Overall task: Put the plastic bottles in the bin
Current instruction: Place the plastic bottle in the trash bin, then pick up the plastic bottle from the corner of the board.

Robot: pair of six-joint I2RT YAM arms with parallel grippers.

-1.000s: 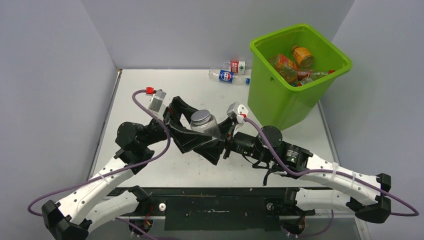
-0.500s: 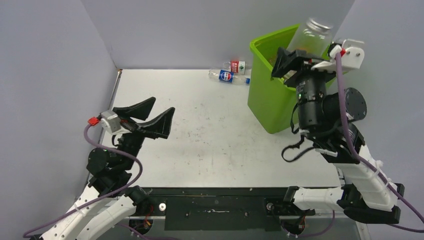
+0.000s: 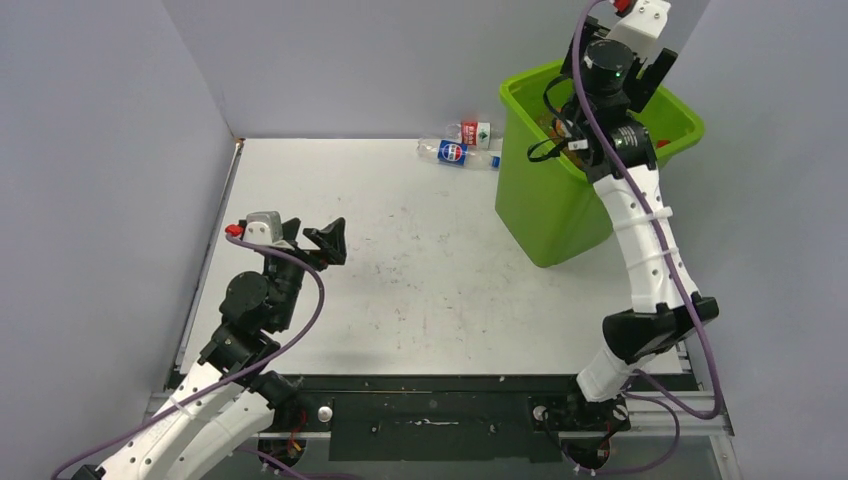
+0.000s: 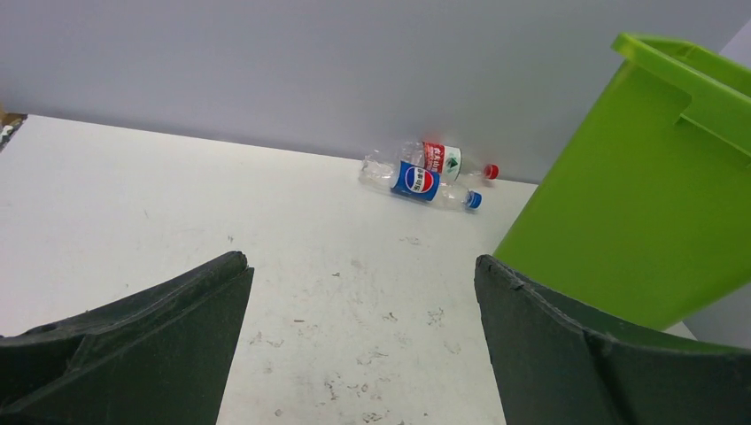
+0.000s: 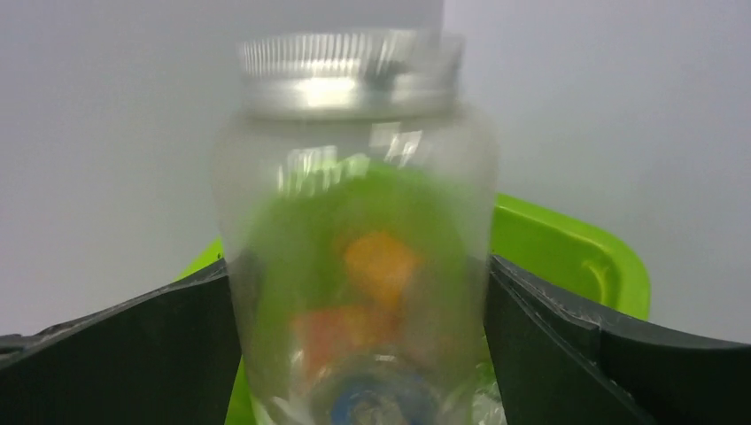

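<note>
My right gripper [image 3: 615, 95] hangs over the lime-green bin [image 3: 550, 200], pointing roughly level. In the right wrist view a clear jar-like bottle with a silver lid [image 5: 354, 177] stands between the fingers [image 5: 549, 354], which flank its sides closely. The bottle is blurred while the fingers are sharp; whether they still press on it does not show. Orange bottles [image 3: 557, 125] lie inside the bin. A blue-label Pepsi bottle [image 3: 455, 152] and a red-label bottle [image 3: 476, 131] lie at the table's far edge, left of the bin. My left gripper [image 3: 312, 238] is open and empty at the table's left.
Grey walls enclose the table on the left, back and right. The bin [image 4: 638, 221] fills the far right corner. In the left wrist view the two bottles, Pepsi [image 4: 418, 180] and red-label [image 4: 443, 158], lie against the back wall.
My right arm carried the jar-like bottle from the table's middle up over the bin, and its jaws have widened a little. My left arm let it go and drew back to the left.
</note>
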